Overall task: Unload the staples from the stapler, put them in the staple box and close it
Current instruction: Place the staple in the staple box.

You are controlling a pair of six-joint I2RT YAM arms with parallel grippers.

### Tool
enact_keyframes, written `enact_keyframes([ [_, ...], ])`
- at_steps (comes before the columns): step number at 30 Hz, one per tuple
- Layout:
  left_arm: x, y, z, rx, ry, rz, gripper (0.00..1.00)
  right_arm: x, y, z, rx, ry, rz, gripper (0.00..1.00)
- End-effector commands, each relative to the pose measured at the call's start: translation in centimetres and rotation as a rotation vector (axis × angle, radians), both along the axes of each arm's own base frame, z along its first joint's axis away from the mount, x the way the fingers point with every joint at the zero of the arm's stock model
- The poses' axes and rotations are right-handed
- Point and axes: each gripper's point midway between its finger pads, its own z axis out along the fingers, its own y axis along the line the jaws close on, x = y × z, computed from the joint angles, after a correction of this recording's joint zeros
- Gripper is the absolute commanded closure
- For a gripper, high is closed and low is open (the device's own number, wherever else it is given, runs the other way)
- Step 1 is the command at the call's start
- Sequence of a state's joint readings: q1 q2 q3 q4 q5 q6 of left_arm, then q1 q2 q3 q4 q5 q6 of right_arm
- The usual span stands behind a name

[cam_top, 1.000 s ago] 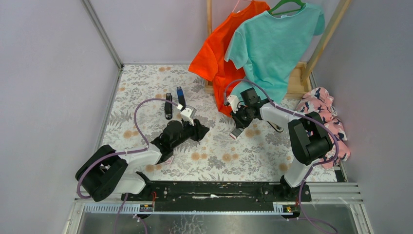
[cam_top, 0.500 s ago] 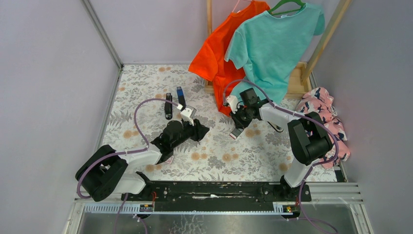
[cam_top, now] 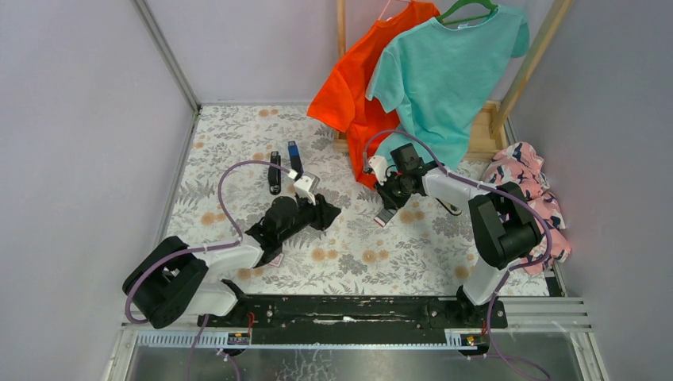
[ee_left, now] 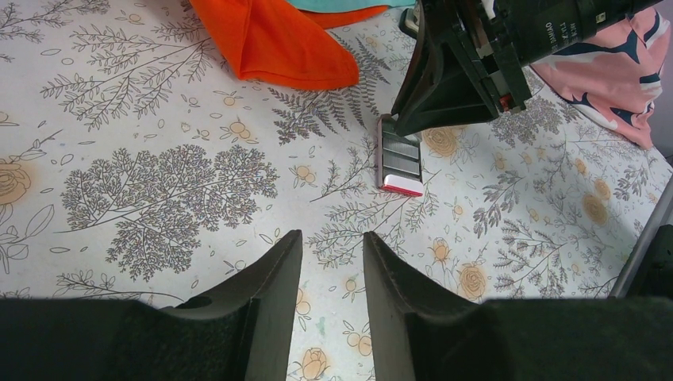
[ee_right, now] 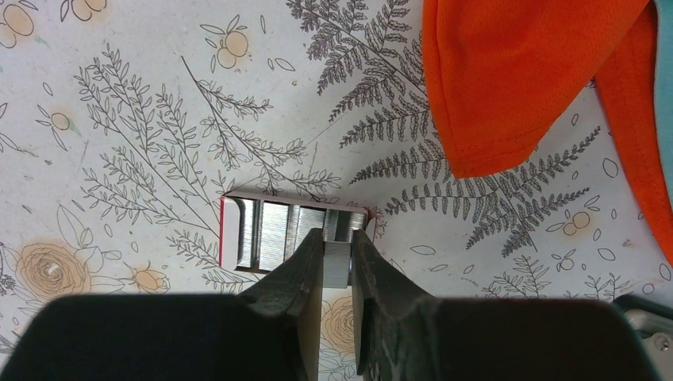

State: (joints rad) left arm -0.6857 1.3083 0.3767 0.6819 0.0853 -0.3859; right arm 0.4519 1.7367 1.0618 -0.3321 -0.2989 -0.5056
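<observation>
staplers (cam_top: 274, 172): 2 | blue-and-black bar (cam_top: 294, 156): 1 | red-and-white staple boxes: 2 | shirts: 2 (orange shirt (cam_top: 349, 87), teal shirt (cam_top: 448, 75)) | pink garment (cam_top: 524, 178): 1

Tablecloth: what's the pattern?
The tablecloth is white with grey line-drawn ferns and trees, plus small tan-orange flowers; clearest in the left wrist view.

right wrist view: staples (ee_right: 337, 266) pinched in the right gripper (ee_right: 337, 242); the fingers (ee_right: 301, 274) cover most of the strip, length not determinable. part of the staple box lies behind the same fingers.

left wrist view: far end of the staple box hidden by the right gripper. pink cloth (ee_left: 615, 71) cut off by the right edge, orange shirt (ee_left: 278, 40) by the top edge.

top view: far end of one staple box hidden under the right gripper, its near end showing. staplers (cam_top: 274, 172) too small to tell whether their channels hold anything.
</observation>
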Motion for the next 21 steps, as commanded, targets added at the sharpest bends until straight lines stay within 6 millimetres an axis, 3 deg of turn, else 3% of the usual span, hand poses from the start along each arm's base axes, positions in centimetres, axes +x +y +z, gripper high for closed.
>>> enact_keyframes([
  [1, 0.57, 0.14, 1.87, -0.036, -0.072, 0.011, 0.58, -0.34, -0.10, 0.11, -0.021, -0.005, 0.019, 0.80],
  [21, 0.62, 0.03, 2.28, -0.042, -0.080, 0.007, 0.58, -0.66, 0.05, 0.26, -0.014, 0.015, 0.021, 0.77],
])
